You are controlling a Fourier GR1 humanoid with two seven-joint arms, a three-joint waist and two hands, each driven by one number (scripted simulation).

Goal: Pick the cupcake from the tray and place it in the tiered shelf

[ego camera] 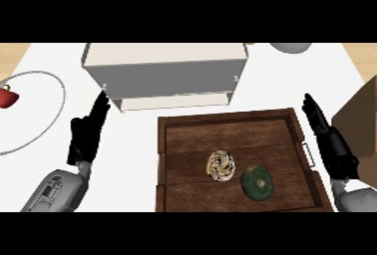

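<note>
A cream and brown cupcake (221, 166) lies in the middle of the dark wooden tray (171, 164). Just right of it sits a round dark green item (258, 182). The white tiered shelf (166, 74) stands beyond the tray's far edge. My left hand (87, 132) rests on the counter left of the tray, fingers straight and pointing toward the shelf. My right hand (329, 137) is at the tray's right edge, fingers also straight, holding nothing.
A round wire-rimmed plate (46, 74) with a red object (7, 96) lies at the far left. A tan box (361, 119) stands at the right edge. A grey rounded object (288, 47) sits at the back right.
</note>
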